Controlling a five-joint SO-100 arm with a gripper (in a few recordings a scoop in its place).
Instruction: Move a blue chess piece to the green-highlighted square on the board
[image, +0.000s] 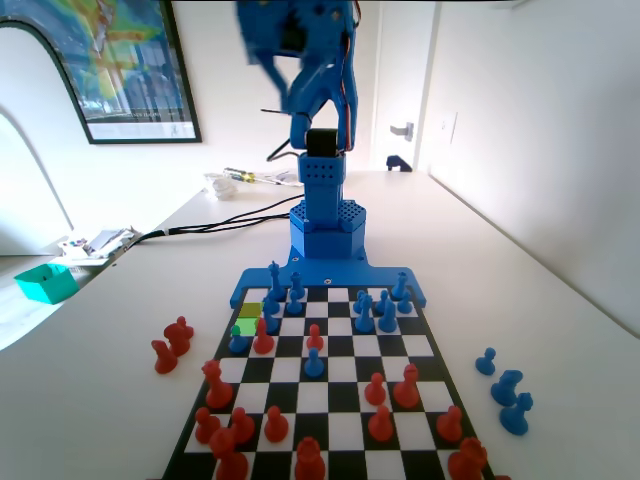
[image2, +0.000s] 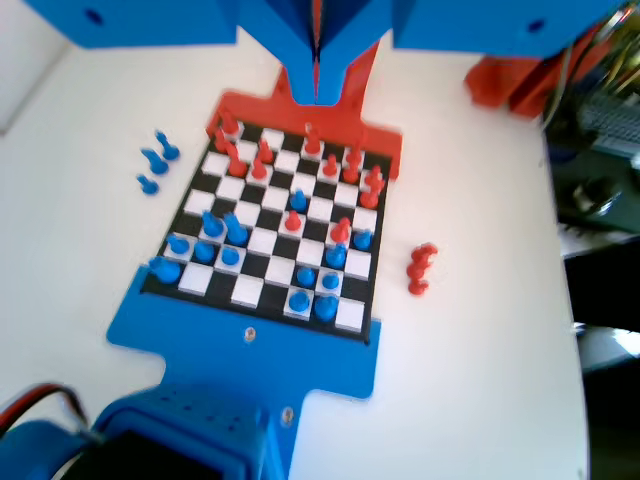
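White counter (image: 560, 330) carried the flat chequered black-and-white board (image2: 262, 243), far below the raised blue two-finger hand (image2: 316, 70). Its jaws hung pressed together, gripping nothing, likely lifted to clear the taller pieces. A small blue plastic pawn (image: 238, 340) stood well beneath it, just beside the bright lime-green highlighted square (image: 246, 326), apparently the piece to move.
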